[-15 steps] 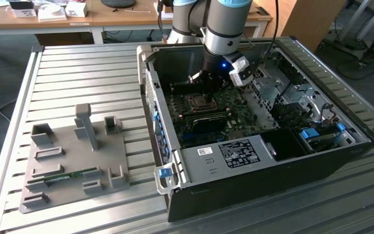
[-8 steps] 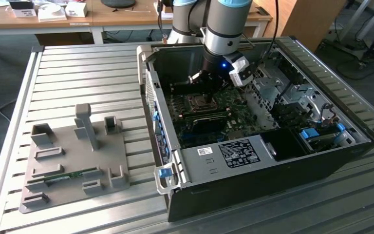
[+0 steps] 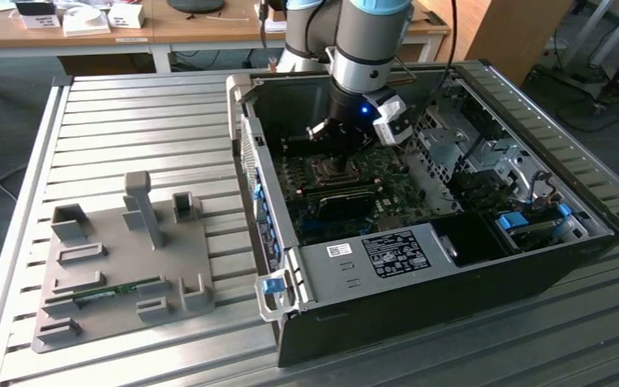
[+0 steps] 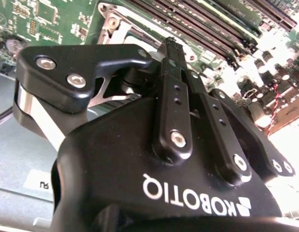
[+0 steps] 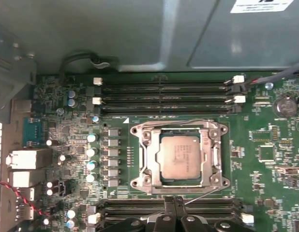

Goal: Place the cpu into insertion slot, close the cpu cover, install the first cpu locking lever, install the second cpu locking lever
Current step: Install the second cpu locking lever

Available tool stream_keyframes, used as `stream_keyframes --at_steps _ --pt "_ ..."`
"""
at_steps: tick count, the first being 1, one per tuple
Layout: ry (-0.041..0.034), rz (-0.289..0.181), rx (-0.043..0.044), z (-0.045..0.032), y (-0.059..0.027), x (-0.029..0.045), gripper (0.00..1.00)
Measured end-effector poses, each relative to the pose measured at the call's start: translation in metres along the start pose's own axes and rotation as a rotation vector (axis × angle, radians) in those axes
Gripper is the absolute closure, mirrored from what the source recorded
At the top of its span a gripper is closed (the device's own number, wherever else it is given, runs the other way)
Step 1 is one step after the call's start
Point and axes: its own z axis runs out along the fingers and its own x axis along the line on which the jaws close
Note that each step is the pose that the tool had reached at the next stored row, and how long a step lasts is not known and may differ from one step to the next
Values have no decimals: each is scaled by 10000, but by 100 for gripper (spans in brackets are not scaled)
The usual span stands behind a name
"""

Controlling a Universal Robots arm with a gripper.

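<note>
Exterior view: the gripper [image 3: 342, 153] hangs inside the case [image 3: 525, 266], just above the slot [image 3: 337, 171]. Second wrist view: its fingers [image 4: 174, 96] are pressed together, holding nothing. First wrist view: the cpu [image 5: 179, 156] sits in the slot, framed by the closed cover [image 5: 148, 157]; fingertips beside a lever [image 5: 200, 195], seemingly to press it.

An open computer case [image 3: 417, 242] lies on a slatted table [image 3: 126, 121], with a parts tray [image 3: 116, 266] beside it toward the exterior view's left. A memory stick [image 3: 105, 292] lies in the tray. The arm reaches down into the case, its gripper [image 5: 174, 205] just beside the insertion slot [image 5: 140, 164] on the motherboard [image 5: 270, 159]. The cpu [image 5: 180, 157] sits in the slot, the cpu cover [image 5: 215, 157] down around it, between 2 banks of memory slots [image 5: 164, 94].
</note>
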Motion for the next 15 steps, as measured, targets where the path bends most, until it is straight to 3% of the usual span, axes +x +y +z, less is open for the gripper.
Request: stream_keyframes --at_steps 3,15 --pt "0 0 1 18 -3 42 89" --pt "0 0 3 49 -9 93 89"
